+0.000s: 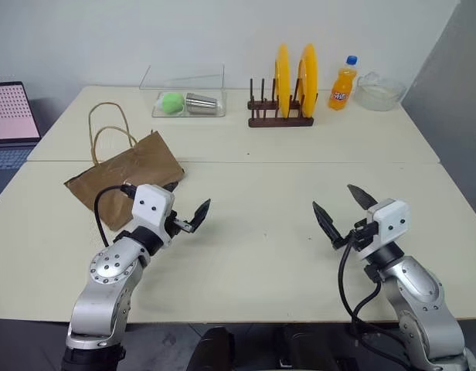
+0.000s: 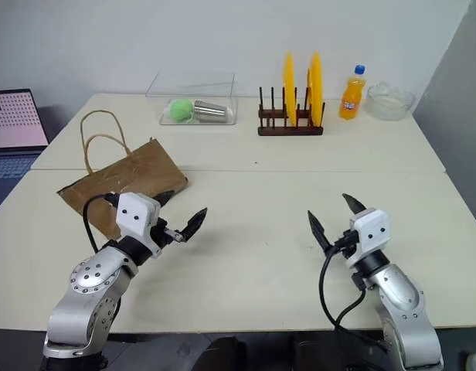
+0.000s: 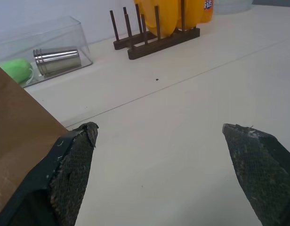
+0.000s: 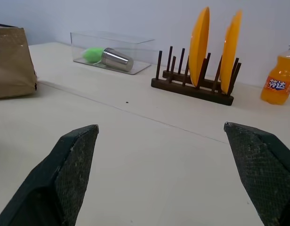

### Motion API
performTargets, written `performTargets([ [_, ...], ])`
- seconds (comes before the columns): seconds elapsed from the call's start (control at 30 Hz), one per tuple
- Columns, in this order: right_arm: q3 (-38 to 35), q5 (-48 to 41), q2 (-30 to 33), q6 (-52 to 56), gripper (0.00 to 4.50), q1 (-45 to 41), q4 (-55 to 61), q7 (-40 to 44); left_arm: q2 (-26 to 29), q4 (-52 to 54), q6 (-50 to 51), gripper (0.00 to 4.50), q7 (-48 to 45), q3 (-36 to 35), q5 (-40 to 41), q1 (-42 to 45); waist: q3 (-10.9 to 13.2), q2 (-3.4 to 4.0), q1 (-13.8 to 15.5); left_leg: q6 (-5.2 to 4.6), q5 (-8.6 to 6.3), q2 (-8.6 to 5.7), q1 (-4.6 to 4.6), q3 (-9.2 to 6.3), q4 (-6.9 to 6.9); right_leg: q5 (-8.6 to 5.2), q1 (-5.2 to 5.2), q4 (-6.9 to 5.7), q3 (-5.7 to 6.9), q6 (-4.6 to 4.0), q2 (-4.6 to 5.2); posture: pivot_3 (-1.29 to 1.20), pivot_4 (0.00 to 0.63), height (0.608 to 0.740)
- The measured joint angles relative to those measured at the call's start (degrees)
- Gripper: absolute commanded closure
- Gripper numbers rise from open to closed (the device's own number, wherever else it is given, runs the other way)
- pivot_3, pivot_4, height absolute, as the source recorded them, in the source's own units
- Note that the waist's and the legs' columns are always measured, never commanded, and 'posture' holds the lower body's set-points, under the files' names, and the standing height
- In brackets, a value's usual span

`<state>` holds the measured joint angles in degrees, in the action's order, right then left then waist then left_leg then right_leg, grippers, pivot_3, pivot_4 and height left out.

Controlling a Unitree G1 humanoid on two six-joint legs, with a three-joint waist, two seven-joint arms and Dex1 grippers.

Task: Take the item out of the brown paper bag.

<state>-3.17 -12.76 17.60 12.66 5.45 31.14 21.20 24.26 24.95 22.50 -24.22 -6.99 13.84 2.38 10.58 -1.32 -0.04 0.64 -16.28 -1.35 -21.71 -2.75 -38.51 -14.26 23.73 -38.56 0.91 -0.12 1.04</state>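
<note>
Brown paper bag (image 1: pixel 134 171), yellow plates (image 1: pixel 294 79), orange soda bottle (image 1: pixel 343 83), green ball (image 1: pixel 172 102).

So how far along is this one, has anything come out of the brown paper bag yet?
Nothing looks done. The brown paper bag stands upright on the table, with no item visible outside it. Nothing is in hand: the left gripper hangs open beside the bag and the right gripper is open over bare table. Reaching in, grasping and pulling the item out are all left.
</note>
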Motion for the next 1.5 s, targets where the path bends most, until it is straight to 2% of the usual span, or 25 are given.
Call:
performTargets([
  [0.67,0.8,0.1,-0.2,0.0,0.0,-2.3,-1.4,0.7,0.1,1.7,0.7,0.01,1.0,0.0,1.1,-0.5,0.0,0.0,0.0,0.0,0.0,0.0,0.0,0.0,0.01,0.0,0.0,0.01,0.0,0.0,0.0,0.0,0.15,0.74],
  [1.07,1.2,-0.2,0.4,0.7,0.0,-3.9,-2.6,1.7,-0.4,1.7,-5.2,0.01,0.0,-0.5,1.3,-2.7,0.0,0.0,0.0,0.0,0.0,0.0,0.0,0.02,0.02,0.0,0.01,0.01,-0.02,0.0,0.0,0.0,0.15,0.74],
  [1.33,4.6,-13.5,8.7,9.0,0.0,-16.5,0.1,15.9,1.3,2.4,-1.6,0.01,2.4,-12.8,6.7,-2.6,0.0,0.01,-0.1,-0.01,0.0,0.02,0.02,-0.06,0.05,0.0,0.0,0.03,0.07,-0.01,-0.02,0.0,0.15,0.74],
  [1.5,4.7,-18.5,11.4,13.0,0.0,-22.2,-0.3,20.6,3.9,2.4,2.2,0.01,2.7,-19.6,11.4,-2.2,0.0,0.0,0.0,-0.01,0.0,0.0,-0.04,-0.06,0.05,0.01,-0.02,0.14,0.07,-0.01,0.0,0.0,0.15,0.74],
])
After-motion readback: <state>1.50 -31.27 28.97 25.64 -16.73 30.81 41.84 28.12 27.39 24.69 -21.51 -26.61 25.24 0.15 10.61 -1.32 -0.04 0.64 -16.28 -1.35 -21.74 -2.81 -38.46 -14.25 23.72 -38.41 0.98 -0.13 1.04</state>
